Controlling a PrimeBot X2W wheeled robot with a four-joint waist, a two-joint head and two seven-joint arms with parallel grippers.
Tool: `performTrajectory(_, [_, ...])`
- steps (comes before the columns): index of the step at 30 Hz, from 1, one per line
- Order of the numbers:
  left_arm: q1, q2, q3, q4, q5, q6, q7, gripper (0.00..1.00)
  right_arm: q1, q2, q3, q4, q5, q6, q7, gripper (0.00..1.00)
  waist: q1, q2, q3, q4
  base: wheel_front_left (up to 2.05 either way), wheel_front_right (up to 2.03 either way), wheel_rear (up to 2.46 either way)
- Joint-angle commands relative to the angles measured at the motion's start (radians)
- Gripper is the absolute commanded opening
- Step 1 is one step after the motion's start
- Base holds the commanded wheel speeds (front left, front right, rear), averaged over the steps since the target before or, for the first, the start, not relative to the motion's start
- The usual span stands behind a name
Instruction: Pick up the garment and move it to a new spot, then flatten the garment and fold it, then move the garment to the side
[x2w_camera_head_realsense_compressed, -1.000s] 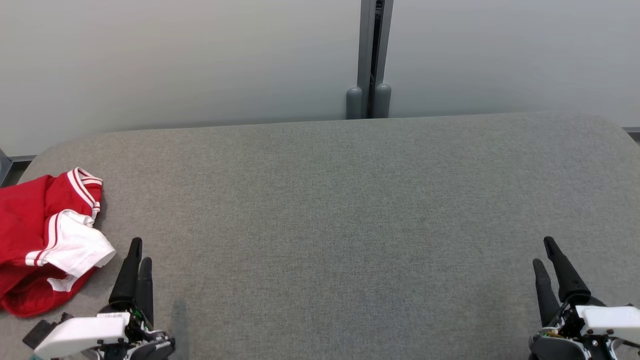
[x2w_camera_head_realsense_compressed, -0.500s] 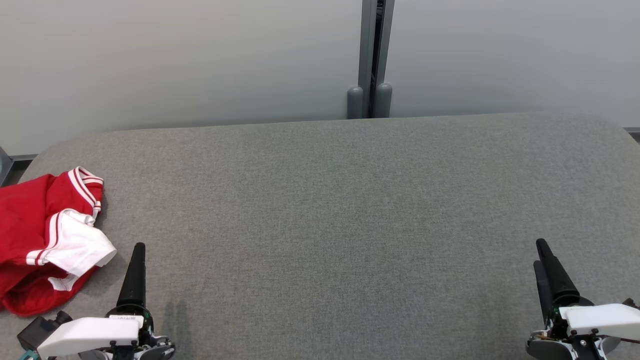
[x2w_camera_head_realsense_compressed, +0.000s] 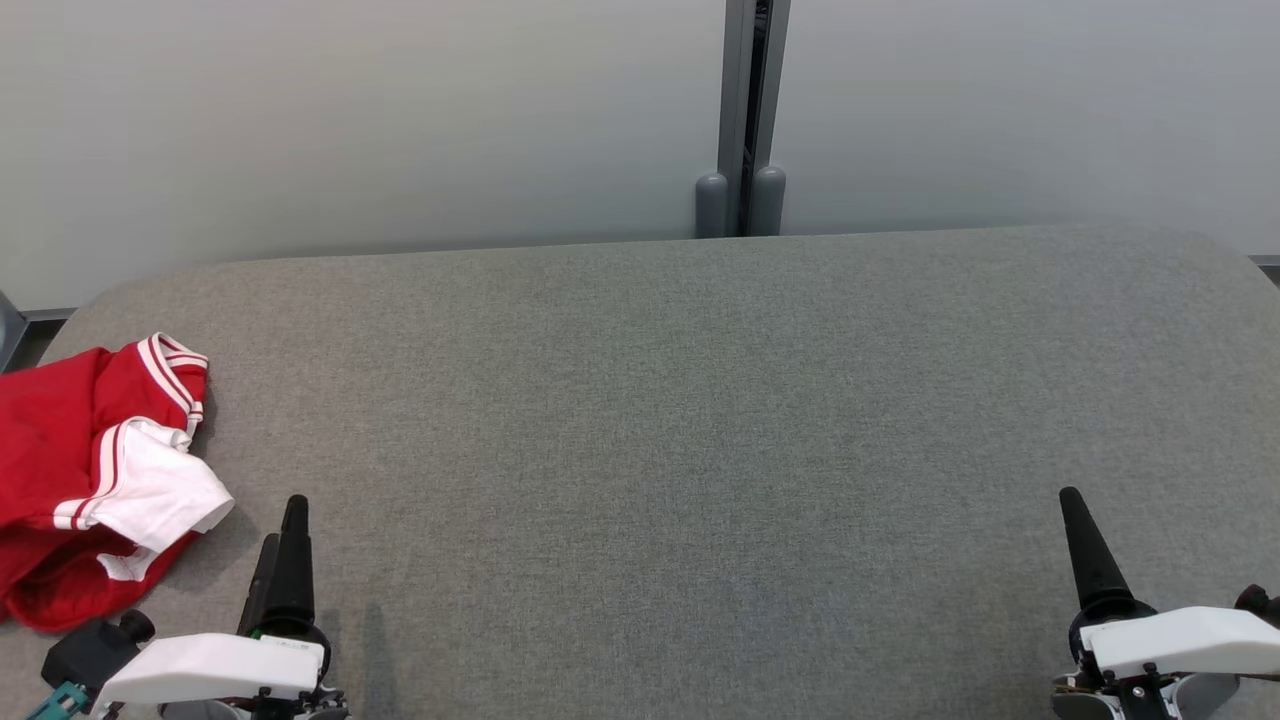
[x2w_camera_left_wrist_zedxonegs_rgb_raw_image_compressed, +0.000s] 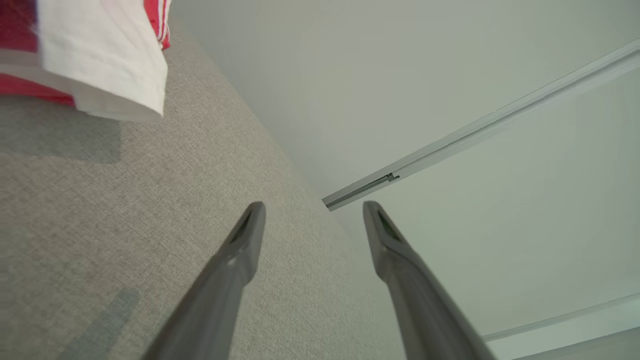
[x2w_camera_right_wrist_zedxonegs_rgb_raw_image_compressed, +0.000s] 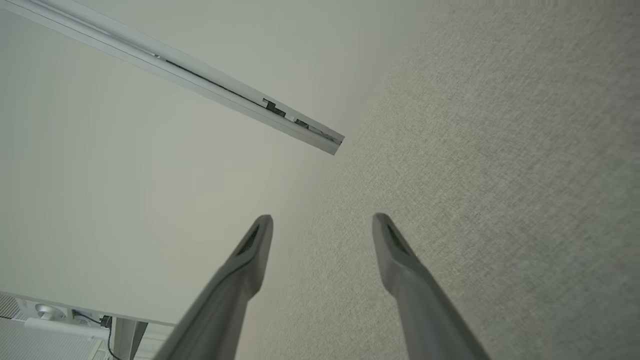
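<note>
One garment (x2w_camera_head_realsense_compressed: 80, 460) left of L pincer (x2w_camera_head_realsense_compressed: 283, 520)

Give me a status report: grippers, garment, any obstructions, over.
Left gripper open, empty. Right gripper open, empty. Red-and-white garment crumpled at left edge of table, untouched. No obstruction seen.

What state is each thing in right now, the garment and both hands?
garment, crumpled in a heap at the left end of the table, not held
left hand, open, empty, beside the garment, not touching it
right hand, open, empty, near the table's right end
</note>
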Motion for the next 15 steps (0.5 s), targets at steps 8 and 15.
performTrajectory(8, [-0.017, 0.009, -0.006, 0.005, 0.161, 0.010, -0.036, 1.00, -0.036, -0.004, -0.004, 0.004, -0.159, 0.001, -0.037, 1.00, 0.0000, 0.0000, 0.001, 0.001, 0.00, 0.00, 0.00])
performTrajectory(15, [-0.020, 0.010, -0.010, 0.029, 0.264, 0.011, -0.060, 1.00, -0.036, -0.003, 0.001, 0.009, -0.267, 0.001, -0.061, 1.00, 0.0000, 0.0000, 0.002, 0.002, 0.00, 0.00, 0.00])
